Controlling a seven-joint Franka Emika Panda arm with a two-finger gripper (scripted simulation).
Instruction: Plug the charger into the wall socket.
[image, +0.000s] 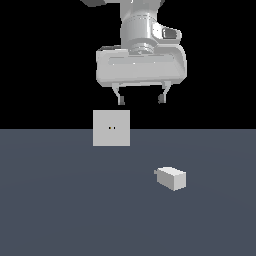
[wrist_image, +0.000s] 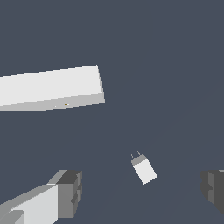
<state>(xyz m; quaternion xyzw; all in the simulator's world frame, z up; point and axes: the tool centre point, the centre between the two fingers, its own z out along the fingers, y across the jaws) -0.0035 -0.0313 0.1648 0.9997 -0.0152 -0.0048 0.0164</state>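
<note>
Tool (image: 141, 100) hung high above the table (image: 60, 210), fingers spread wide apart and holding nothing. Charger (image: 171, 178) lay on its side on the table, in the exterior view to the right of the socket (image: 111, 128) and nearer the camera, well apart from it; prongs pointed toward that view's left. Socket stood upright on the table with its two dark holes facing the camera. In the wrist view the charger (wrist_image: 144, 169) sat between the two fingertips (wrist_image: 70, 192) but far below them, skewed relative to the finger line. Judged stage: approach, no grasp yet. Risks noted: descending without first turning the wrist could let the pads catch the block on its corners and twist or push it away; a grip too close to the prongs could foul insertion; any tilt held in the grasp would likely make the prongs miss the small holes and shove the plate.
</note>
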